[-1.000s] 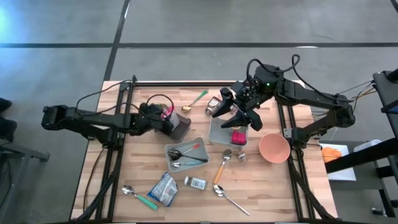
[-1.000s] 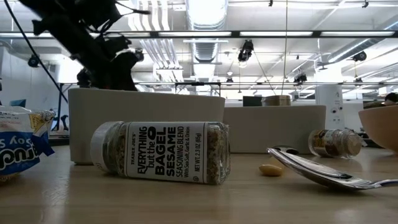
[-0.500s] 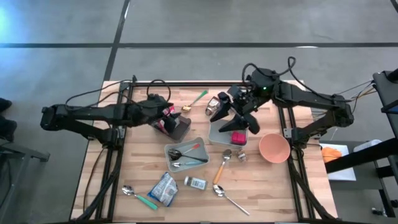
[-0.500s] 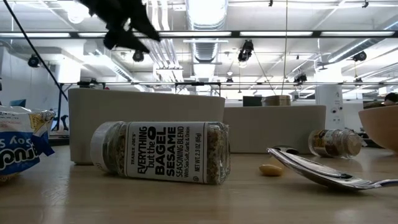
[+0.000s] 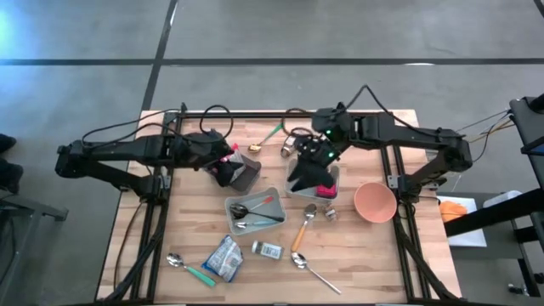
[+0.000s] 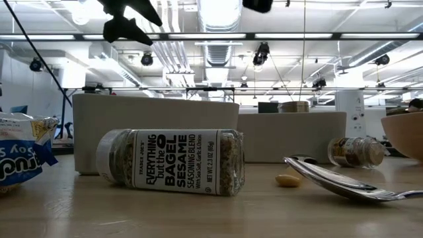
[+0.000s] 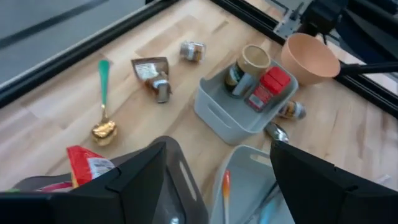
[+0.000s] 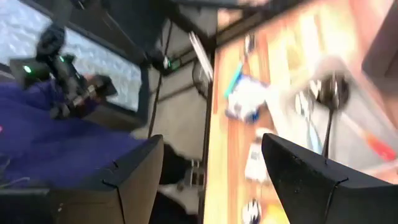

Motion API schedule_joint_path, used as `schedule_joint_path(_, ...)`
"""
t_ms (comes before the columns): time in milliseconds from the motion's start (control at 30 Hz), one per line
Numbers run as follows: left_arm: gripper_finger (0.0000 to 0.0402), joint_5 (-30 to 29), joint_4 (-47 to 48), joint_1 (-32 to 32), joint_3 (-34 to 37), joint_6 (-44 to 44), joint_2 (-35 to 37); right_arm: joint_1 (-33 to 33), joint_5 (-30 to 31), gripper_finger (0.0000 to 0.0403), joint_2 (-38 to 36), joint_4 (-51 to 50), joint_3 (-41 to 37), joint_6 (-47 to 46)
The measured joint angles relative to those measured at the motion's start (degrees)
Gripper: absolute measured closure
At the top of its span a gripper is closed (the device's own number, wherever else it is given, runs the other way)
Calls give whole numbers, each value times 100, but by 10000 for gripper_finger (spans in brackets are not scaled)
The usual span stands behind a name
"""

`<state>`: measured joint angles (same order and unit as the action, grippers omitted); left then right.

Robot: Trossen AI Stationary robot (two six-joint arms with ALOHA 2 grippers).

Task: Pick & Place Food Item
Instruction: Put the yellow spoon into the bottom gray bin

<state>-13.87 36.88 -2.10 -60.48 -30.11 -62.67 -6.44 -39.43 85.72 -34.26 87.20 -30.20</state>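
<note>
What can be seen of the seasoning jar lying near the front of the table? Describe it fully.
The clear seasoning jar lies on its side on the wooden table, white cap towards the blue-and-white snack packet. Its white label reads "Everything but the Bagel Sesame Seasoning Blend"; speckled seeds show at both ends. It rests in front of a grey plastic bin. Nothing but the table touches it.

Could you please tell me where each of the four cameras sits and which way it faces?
High view: overhead, looking straight down at the table; both arms show.
Low view: at tabletop height, looking level past the seasoning jar; arm parts show at the top.
Left wrist view: on the left arm, looking down at the bin and bowl; its two open fingers show.
Right wrist view: on the right arm, blurred; its open fingers show.
Shared: high and left wrist views both show the bowl.
</note>
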Motion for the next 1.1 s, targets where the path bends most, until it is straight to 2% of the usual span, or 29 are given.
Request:
schedule_joint_path(200,109,24,-1,73,6,-15,2,104,-29,134,177,-451,0,223)
schedule_joint_path(300,109,24,11,71,7,-51,4,203,279,134,216,-486,0,56)
schedule_joint_path(533,109,246,225,100,12,-599,7,743,2299,134,140,-813,0,-1205)
schedule_joint_path(767,109,492,359,211,14,-559,52,1209,3921,134,150,-886,-27,-2724)
schedule_joint_path(1100,109,492,374,239,86,537,688,1703,5087,134,157,-698,-959,-5207)
